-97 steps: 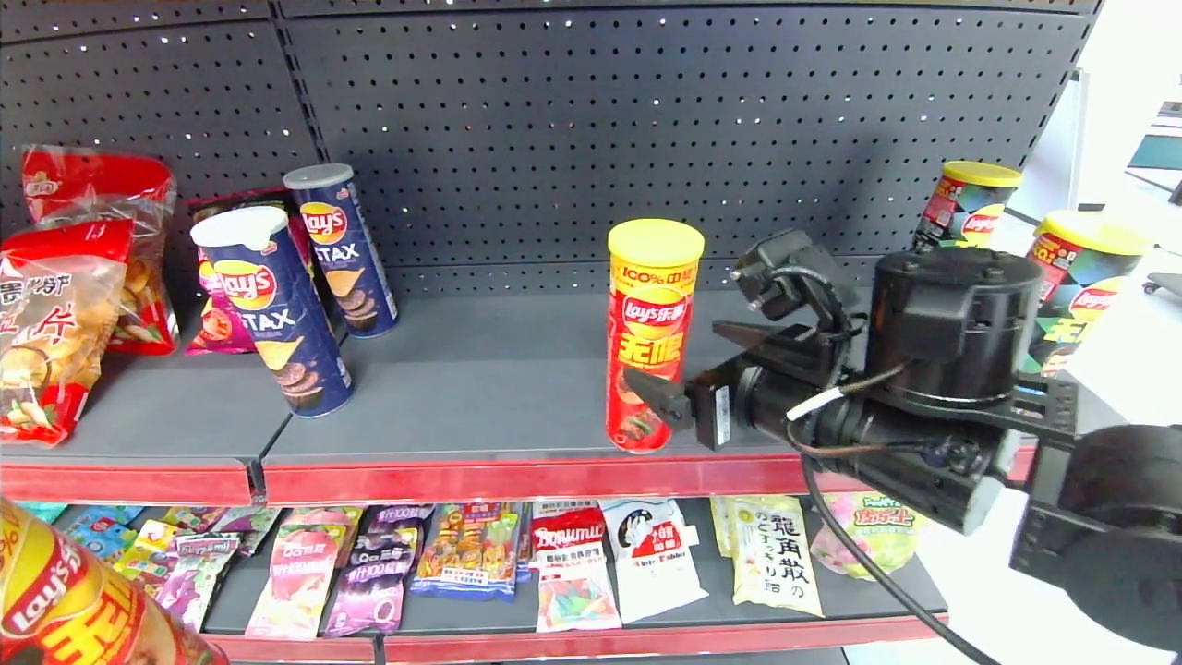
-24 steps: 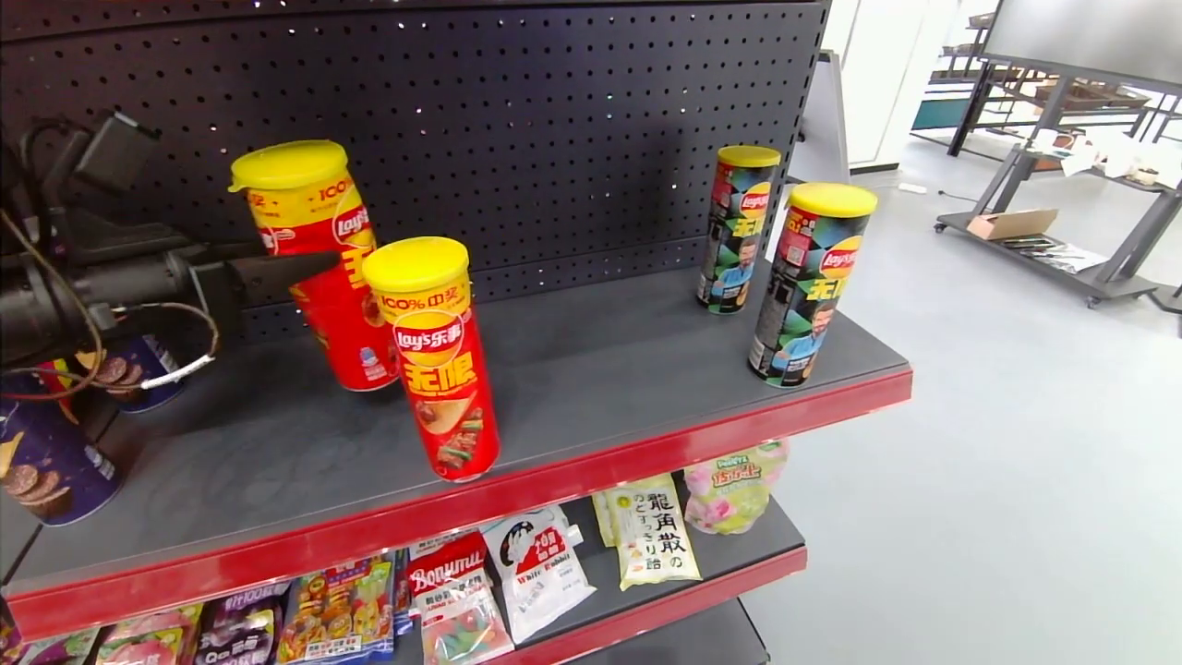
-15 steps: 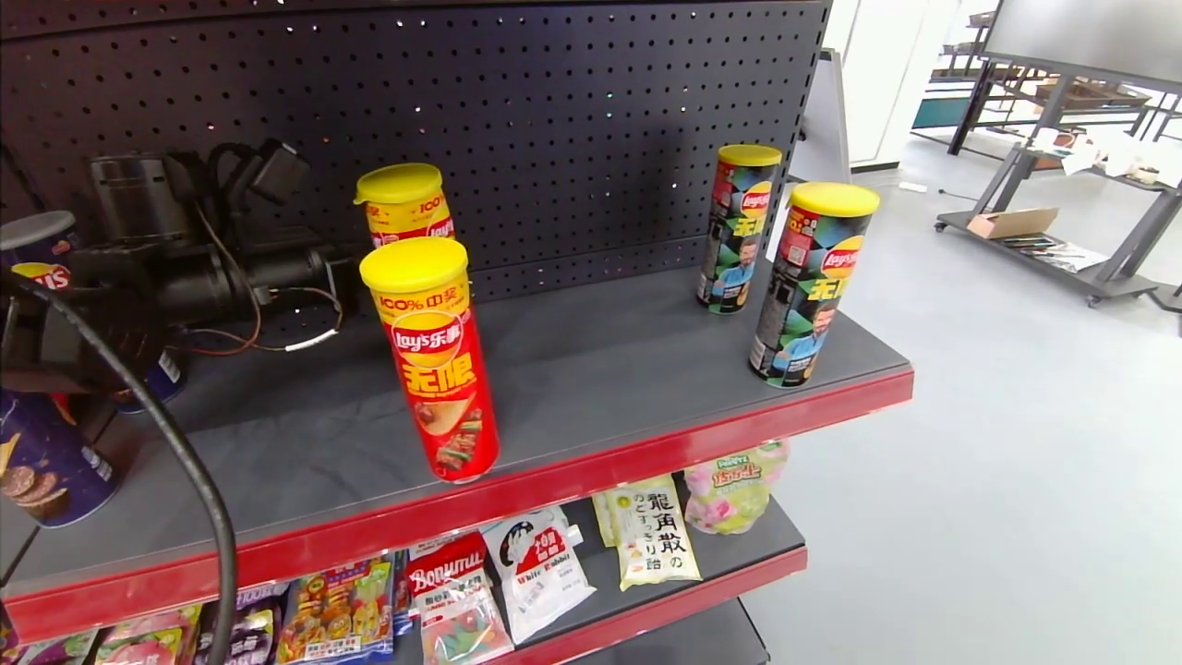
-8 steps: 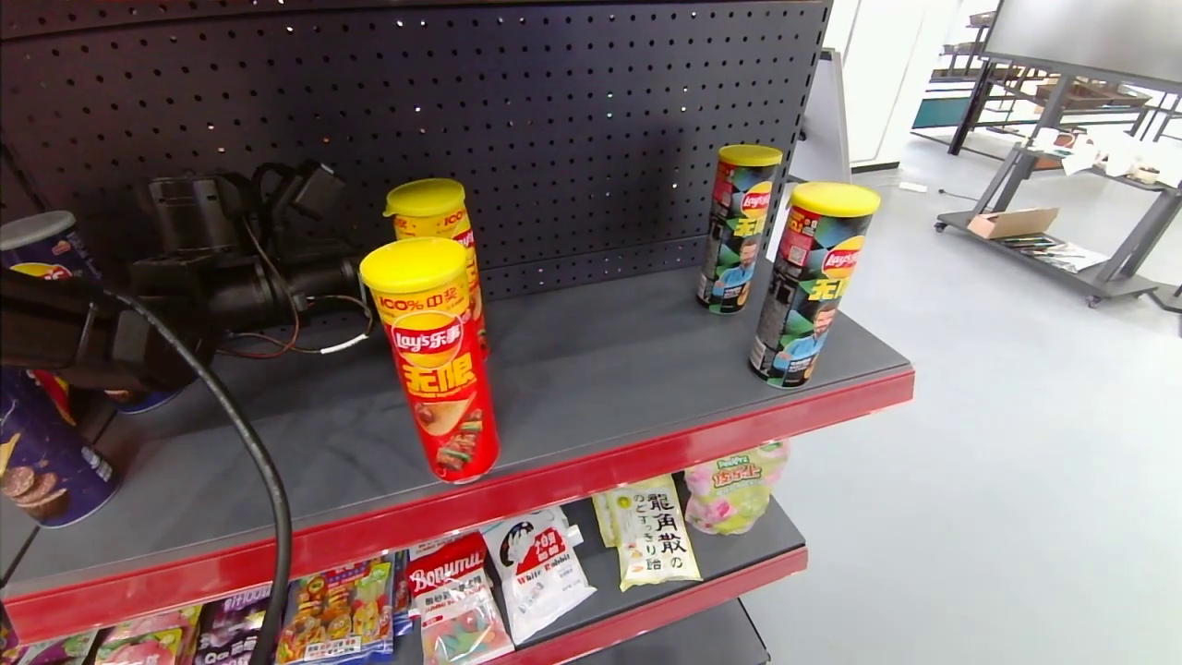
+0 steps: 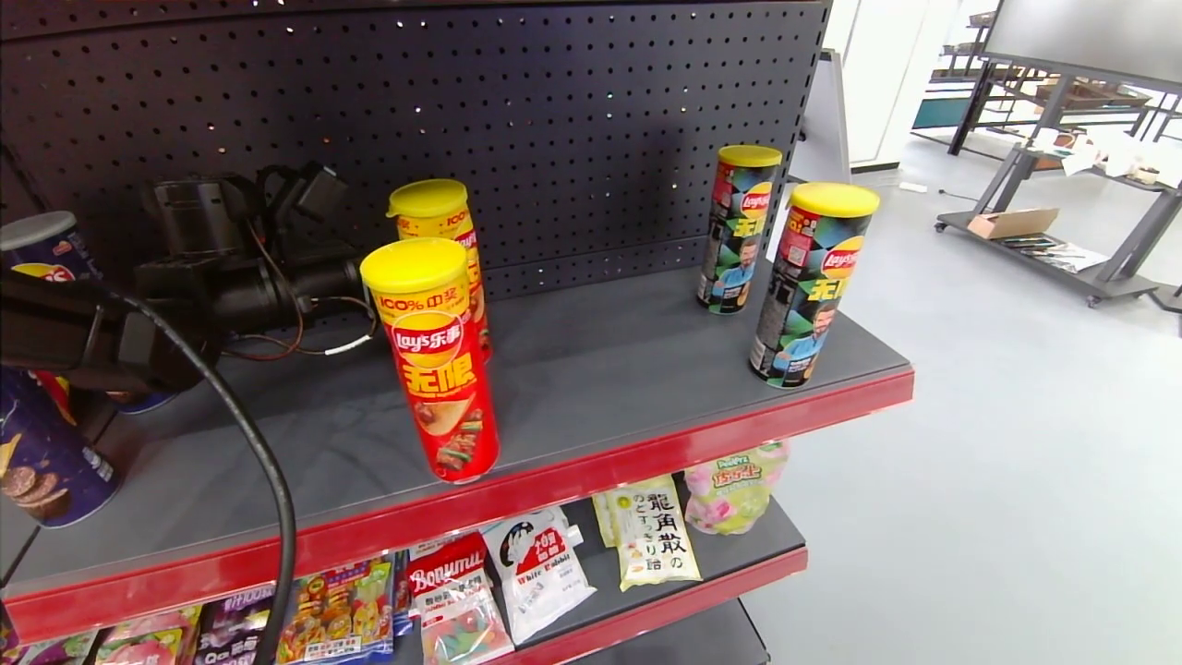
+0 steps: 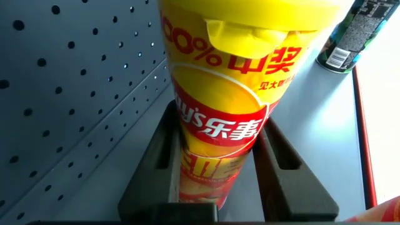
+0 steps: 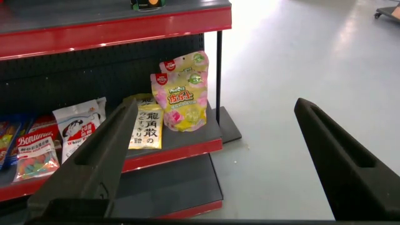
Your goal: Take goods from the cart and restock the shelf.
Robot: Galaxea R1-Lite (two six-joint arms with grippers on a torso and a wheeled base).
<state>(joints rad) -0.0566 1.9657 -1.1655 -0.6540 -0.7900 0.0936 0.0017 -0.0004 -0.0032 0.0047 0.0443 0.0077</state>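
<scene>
Red can (image 6: 225, 75) clamped in left tool (image 6: 219, 119), per left wrist view.

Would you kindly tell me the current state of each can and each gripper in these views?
left gripper: shut on the rear red can.
right gripper: open, empty.
rear red can: upright, yellow lid on, held between the fingers.
front red can: upright, lid on, standing free near the shelf front edge.
rear dark can: upright, lid on.
front dark can: upright, lid on.
</scene>
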